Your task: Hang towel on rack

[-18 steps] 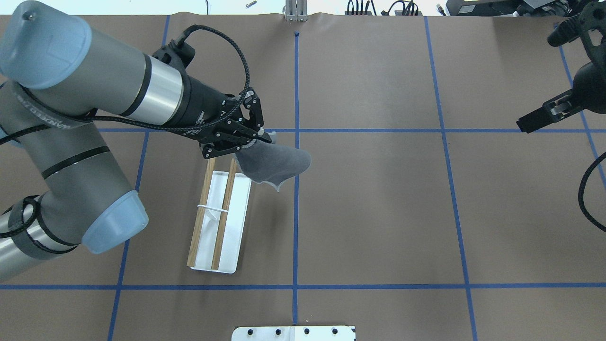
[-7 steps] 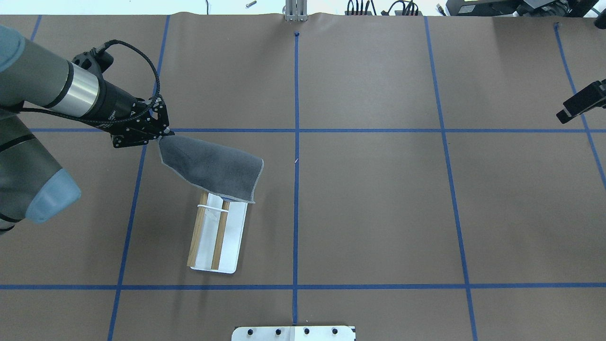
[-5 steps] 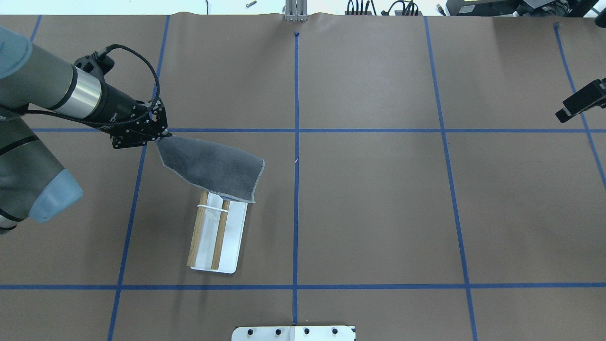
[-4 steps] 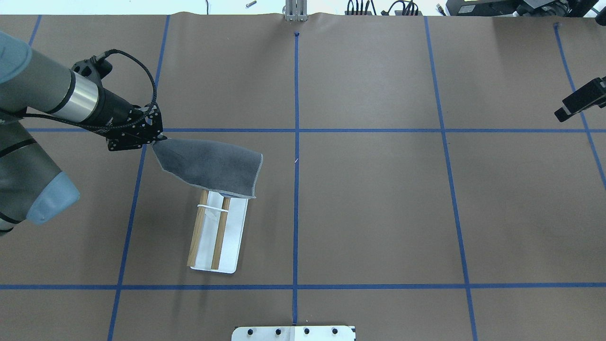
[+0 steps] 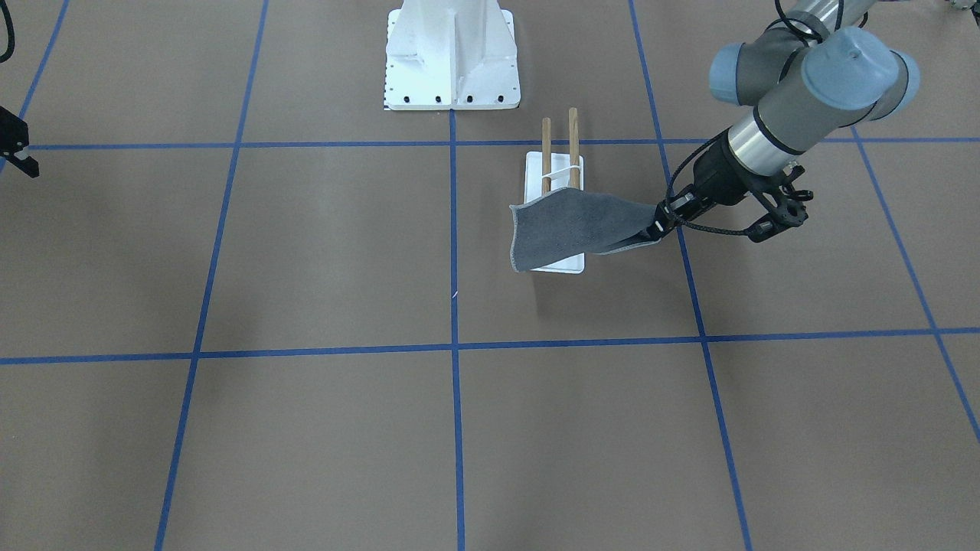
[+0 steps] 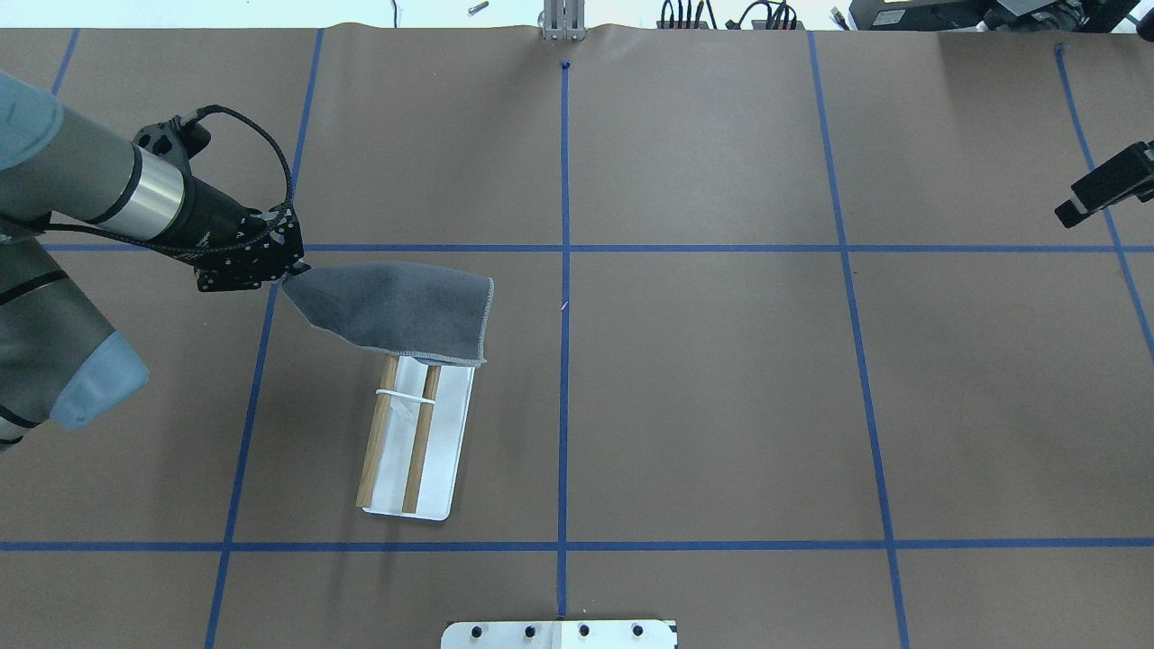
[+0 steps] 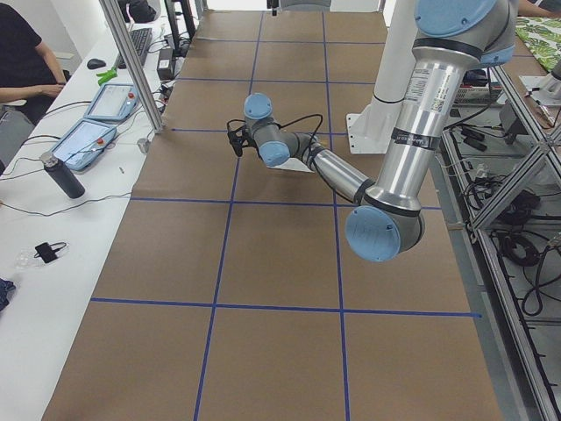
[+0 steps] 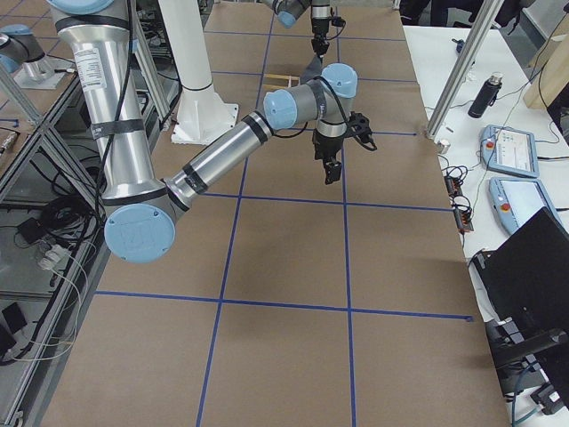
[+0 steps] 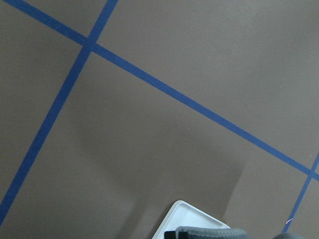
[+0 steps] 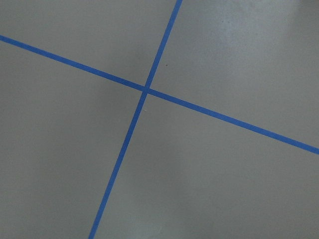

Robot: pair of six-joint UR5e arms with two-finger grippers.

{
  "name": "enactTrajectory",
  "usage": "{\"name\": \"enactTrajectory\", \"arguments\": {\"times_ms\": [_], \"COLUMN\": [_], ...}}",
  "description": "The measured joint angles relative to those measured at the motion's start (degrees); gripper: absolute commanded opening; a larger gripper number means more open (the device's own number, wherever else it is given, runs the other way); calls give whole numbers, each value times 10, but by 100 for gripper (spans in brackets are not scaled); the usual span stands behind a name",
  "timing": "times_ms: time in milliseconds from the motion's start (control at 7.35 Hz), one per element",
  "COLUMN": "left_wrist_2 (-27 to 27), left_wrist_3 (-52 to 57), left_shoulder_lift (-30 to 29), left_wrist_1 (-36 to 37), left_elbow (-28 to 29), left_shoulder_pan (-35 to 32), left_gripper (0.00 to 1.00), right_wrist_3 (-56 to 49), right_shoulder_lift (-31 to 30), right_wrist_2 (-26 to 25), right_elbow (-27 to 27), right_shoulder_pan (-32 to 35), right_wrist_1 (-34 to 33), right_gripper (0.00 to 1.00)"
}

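Left gripper (image 6: 291,269) clamps a corner of the towel (image 6: 397,308).

The towel (image 6: 397,306) is dark grey with a lighter grey stitched edge. Its nap looks faintly speckled, though the view is too coarse to be sure. The rack (image 6: 448,433) has a white base and two brown wooden dowels (image 6: 371,460), crossed by a thin white band (image 6: 404,397). The bench (image 6: 721,406) is brown, ruled into a grid by blue tape lines (image 6: 564,180). The left hand (image 6: 293,269) is black, with a black braided cable (image 6: 270,153). Its arm (image 6: 72,180) is grey with a silver ring and pale blue caps. The bolted pedestal (image 5: 452,53) is white.
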Motion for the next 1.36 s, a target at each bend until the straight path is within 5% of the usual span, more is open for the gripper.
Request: {"name": "enactTrajectory", "arguments": {"times_ms": [408,680,952,1224,1361], "left_wrist_2": [0,-25,-37,-34,-26], "left_wrist_3": [6,104,268,520,671], "left_shoulder_lift": [0,27,89,150,175], "left_wrist_1": [0,9,21,112,169], "left_elbow": [-7,-7,-6,-10,-6], "left_shoulder_pan": [-21,-88,-172,-263,-307], "left_gripper": [99,99,99,99,99], "right_wrist_3": [0,0,-18,-53,-56], "right_shoulder_lift": [-8,-40,-79,-109,-112], "right_wrist_2": [-1,-3,-55,-133,-123], "right_elbow": [0,-5,-21,-58,-80], "right_shoulder_pan": [11,41,67,74,80], "right_wrist_1": [-2,1,3,2,1], "right_gripper": [100,100,100,100,100]}}
